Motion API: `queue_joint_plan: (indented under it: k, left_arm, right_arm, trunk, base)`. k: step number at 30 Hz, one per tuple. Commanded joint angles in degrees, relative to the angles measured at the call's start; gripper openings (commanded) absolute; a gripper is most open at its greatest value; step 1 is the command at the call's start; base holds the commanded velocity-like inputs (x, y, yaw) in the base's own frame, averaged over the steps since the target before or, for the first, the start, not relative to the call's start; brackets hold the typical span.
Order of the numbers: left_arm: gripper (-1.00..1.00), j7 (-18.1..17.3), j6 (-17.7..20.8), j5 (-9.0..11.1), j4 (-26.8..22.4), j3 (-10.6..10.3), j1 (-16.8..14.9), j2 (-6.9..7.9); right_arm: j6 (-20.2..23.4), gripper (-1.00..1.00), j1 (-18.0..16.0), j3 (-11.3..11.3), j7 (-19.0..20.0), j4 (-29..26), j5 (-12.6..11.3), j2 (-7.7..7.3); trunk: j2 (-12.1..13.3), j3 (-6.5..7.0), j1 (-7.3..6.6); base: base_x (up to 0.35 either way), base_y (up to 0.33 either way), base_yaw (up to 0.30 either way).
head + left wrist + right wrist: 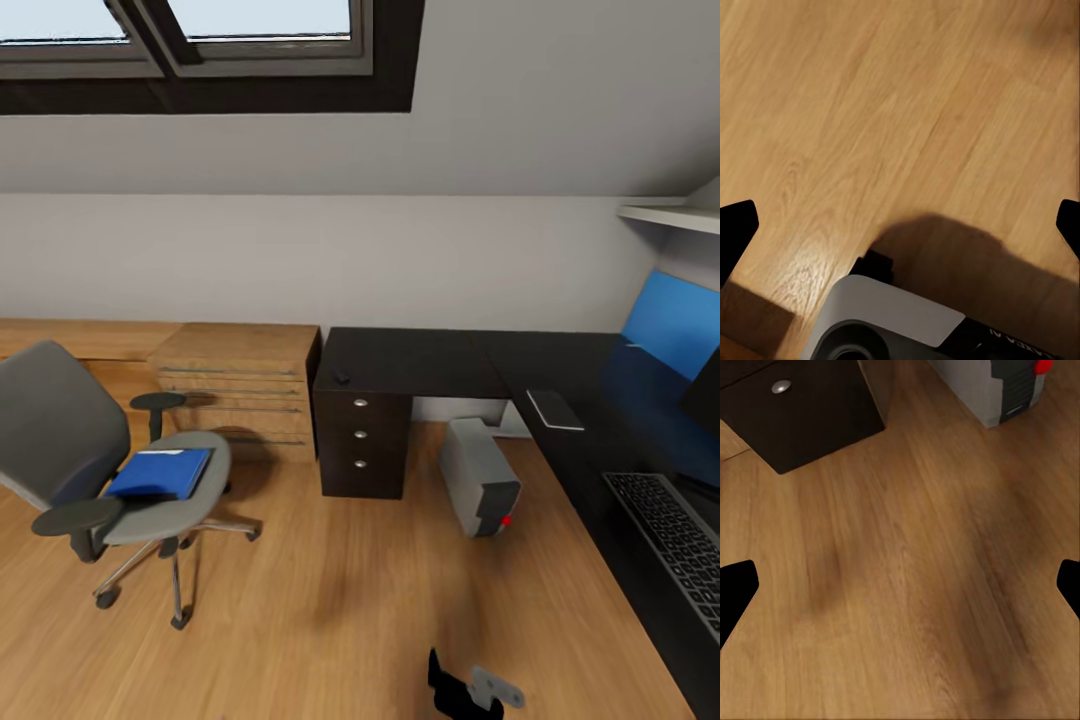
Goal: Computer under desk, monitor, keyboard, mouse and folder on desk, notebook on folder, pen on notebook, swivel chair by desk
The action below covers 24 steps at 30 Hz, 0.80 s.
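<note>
Head view: the folder point(160, 472) lies on the swivel chair point(95, 460) at middle left; the mouse point(342, 377) sits on the desk point(420, 362) at centre. Left wrist view: fingers point(736, 229) spread over floor point(900, 112). Right wrist view: fingers point(735, 585) spread, with the computer point(1001, 386) at upper right, well away.

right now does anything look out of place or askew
Yes. The folder lies on the chair seat, not the desk. The computer stands upright on the floor by the desk's inner corner. The mouse sits alone at the desk's far end, far from the keyboard.
</note>
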Motion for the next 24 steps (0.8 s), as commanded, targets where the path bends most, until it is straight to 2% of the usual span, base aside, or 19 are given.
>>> queue_joint_plan:
  k: [1, 24]
  left_arm:
    - [1.00, 0.42, -0.26, 0.26, -0.26, -0.49, -0.06, 0.07]
    - [1.00, 0.43, -0.67, 0.23, -0.30, -0.49, 0.02, 0.07]
  right_arm:
    - [-0.17, 1.00, -0.05, 0.36, 0.23, 0.09, -0.63, -0.03]
    - [-0.20, 1.00, -0.06, 0.36, 0.15, 0.09, -0.63, -0.06]
  trunk:
    - [-0.04, -0.06, 0.04]
    - [-0.04, -0.06, 0.04]
  base:
    - [0.322, 0.000, 0.000]
    - [0.322, 0.000, 0.000]
